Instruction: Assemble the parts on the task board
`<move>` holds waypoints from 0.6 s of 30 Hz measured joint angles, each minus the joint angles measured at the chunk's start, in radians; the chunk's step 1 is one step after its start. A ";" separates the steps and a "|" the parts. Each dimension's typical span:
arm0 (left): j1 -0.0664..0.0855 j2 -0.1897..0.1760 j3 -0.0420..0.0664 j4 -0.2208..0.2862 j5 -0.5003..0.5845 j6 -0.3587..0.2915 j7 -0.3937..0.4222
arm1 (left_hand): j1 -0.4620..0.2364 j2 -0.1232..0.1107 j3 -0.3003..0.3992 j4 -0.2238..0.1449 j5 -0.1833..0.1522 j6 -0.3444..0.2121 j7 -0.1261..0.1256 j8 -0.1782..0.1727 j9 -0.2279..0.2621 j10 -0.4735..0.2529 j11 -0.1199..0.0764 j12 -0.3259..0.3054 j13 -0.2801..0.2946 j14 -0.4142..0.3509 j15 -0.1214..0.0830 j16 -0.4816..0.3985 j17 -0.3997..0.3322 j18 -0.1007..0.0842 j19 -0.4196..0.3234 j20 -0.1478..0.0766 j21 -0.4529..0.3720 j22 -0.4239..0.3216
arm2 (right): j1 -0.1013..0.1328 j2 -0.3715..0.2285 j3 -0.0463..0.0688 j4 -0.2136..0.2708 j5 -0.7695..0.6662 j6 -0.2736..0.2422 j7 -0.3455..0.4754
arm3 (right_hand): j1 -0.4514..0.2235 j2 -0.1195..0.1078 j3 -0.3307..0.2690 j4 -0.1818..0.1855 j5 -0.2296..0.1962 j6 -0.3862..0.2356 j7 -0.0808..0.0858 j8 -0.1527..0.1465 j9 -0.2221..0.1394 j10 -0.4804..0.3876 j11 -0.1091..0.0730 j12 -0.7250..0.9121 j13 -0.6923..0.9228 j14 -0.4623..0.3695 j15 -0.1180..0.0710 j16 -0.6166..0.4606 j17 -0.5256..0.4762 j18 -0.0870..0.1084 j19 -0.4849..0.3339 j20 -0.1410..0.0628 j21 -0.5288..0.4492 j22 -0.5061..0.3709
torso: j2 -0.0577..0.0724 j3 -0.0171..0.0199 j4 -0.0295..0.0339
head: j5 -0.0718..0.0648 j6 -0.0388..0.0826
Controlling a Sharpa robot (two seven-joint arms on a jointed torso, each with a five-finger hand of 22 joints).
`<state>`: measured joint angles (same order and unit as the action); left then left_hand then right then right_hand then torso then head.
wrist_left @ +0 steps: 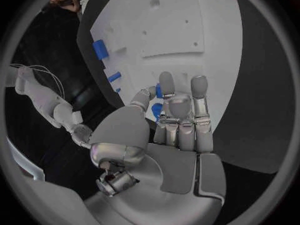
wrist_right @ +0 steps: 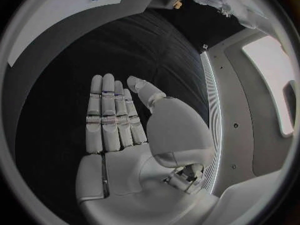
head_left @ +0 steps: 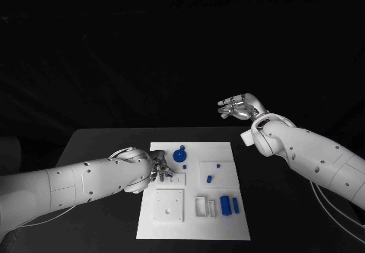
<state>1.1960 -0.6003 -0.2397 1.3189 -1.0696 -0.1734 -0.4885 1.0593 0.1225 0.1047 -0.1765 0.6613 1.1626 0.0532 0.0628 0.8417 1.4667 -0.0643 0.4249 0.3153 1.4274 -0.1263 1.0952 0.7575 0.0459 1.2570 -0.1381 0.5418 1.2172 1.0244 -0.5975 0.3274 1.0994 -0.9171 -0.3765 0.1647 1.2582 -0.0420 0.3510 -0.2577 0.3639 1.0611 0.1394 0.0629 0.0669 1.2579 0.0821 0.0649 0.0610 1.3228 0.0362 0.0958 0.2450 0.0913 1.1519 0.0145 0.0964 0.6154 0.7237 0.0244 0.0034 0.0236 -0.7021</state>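
Note:
The white task board (head_left: pixel 190 221) lies in the middle of the black table. On it are a blue round part (head_left: pixel 179 155), two small blue parts (head_left: pixel 209 179) on a raised block, and a blue cylinder (head_left: pixel 225 205) beside a thin blue bar (head_left: pixel 236 205). My left hand (head_left: pixel 157 167) hovers over the board's left side, fingers closed, most likely holding something. A small blue part (wrist_left: pixel 157 110) shows just behind its fingers; I cannot tell whether they touch it. My right hand (head_left: pixel 242 108) is raised beyond the board, flat and empty (wrist_right: pixel 119 125).
A white square plate with holes (head_left: pixel 169 204) and two white slotted frames (head_left: pixel 205 206) sit on the board's near half. The table's dark surface (head_left: pixel 91 153) runs along both sides of the board. My right forearm (head_left: pixel 304 153) crosses above the table's right side.

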 measured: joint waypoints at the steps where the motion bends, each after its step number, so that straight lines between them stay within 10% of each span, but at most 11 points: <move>1: -0.001 0.001 0.000 -0.001 -0.002 -0.001 0.000 | 0.000 0.000 0.000 0.000 0.000 0.000 0.000 0.000 0.000 0.000 0.000 0.000 0.000 0.000 0.000 0.000 0.000 0.000 0.003 -0.003 0.000 0.002 | 0.000 0.000 0.000 0.000 0.001 0.000 0.000 | 0.000 0.000 -0.002 -0.002 0.000 0.000 0.000 0.000 0.000 0.000 0.000 0.000 0.000 0.000 0.000 0.000 -0.001 0.000 -0.002 0.002 0.000 -0.002 | 0.000 0.0000 0.0000 | 0.000 0.000; 18: -0.017 0.012 0.000 -0.015 -0.018 -0.009 -0.002 | 0.000 0.000 -0.001 -0.001 0.000 0.000 0.000 -0.002 -0.003 0.002 0.002 0.000 0.000 0.002 0.002 0.000 -0.002 0.000 0.003 -0.003 -0.009 0.009 | 0.000 0.002 0.000 -0.001 0.008 0.008 -0.003 | 0.000 0.000 -0.004 -0.010 0.000 0.000 0.000 0.000 0.000 -0.003 0.004 0.000 0.000 0.000 0.000 0.000 -0.011 0.000 -0.011 0.003 0.027 -0.017 | 0.000 -0.0001 0.0000 | 0.004 -0.003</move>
<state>1.1791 -0.5881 -0.2397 1.3034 -1.0881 -0.1820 -0.4906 1.0596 0.1228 0.1035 -0.1777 0.6612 1.1622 0.0528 0.0606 0.8391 1.4683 -0.0627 0.4248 0.3153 1.4290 -0.1246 1.0952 0.7552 0.0459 1.2600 -0.1412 0.5329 1.2259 1.0246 -0.5953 0.3274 1.0982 -0.9094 -0.3683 0.1619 1.2582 -0.0420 0.3468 -0.2678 0.3640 1.0611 0.1394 0.0628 0.0670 1.2544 0.0857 0.0649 0.0612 1.3229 0.0361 0.0958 0.2341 0.0912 1.1414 0.0179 0.1238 0.5979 0.7237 0.0243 0.0034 0.0277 -0.7052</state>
